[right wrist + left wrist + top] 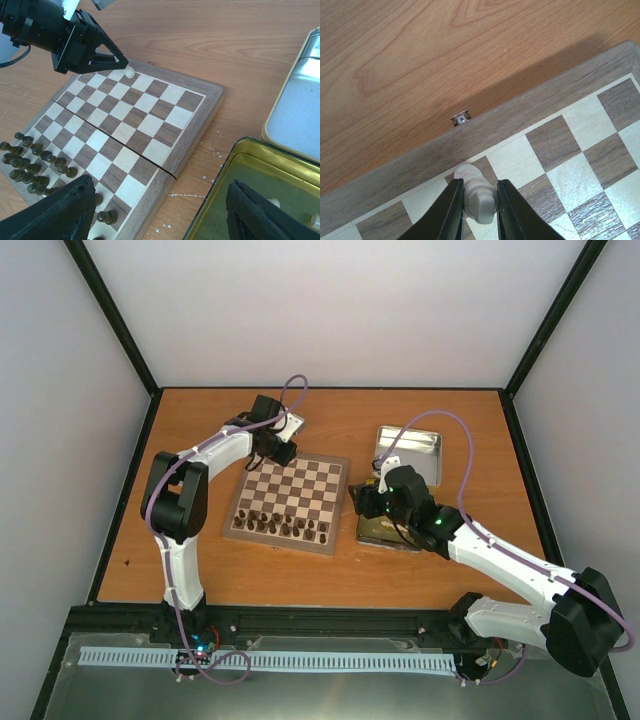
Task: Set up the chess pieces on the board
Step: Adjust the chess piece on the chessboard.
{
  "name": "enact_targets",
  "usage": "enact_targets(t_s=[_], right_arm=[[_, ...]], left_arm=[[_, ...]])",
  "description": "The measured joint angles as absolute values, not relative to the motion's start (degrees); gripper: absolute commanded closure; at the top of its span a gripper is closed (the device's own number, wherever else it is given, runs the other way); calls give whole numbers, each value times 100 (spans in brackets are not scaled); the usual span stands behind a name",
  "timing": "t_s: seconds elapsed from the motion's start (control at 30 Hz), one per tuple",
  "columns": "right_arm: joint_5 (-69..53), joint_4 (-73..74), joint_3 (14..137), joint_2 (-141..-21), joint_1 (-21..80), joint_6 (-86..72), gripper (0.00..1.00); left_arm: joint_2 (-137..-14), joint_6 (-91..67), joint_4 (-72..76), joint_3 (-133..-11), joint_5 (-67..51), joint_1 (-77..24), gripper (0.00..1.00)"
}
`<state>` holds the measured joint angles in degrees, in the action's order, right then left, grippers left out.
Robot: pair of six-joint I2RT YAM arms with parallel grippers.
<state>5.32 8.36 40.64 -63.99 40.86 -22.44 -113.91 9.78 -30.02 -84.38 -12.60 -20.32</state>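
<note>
The board [290, 495] lies mid-table, with dark brown pieces [280, 525] in two rows along its near edge. My left gripper [476, 212] is shut on a cream-white chess piece [479, 196] at the middle of the board's far edge, its base on or just above a dark square by the border [485, 130]; contact unclear. The right wrist view shows that gripper [117, 60] and the piece [130, 72] at the middle of the far edge. My right gripper [160, 215] is open and empty, above the board's right edge and the gold tin [260, 200], in which two cream-white pieces [272, 202] lie.
The silver tin lid [410, 452] lies behind the gold tin [390, 530] at the right of the board. A small metal latch [461, 119] sticks out of the board's far edge. Bare wooden table [200, 570] surrounds the board.
</note>
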Motion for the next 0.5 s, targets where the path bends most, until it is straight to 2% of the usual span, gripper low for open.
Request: enact_targets(t_s=[0.5], right_arm=[[513,832,4023,-6399,4084,-2300,28]], left_arm=[[-11389,991,-3026,-8438,-1260,-2032,86]])
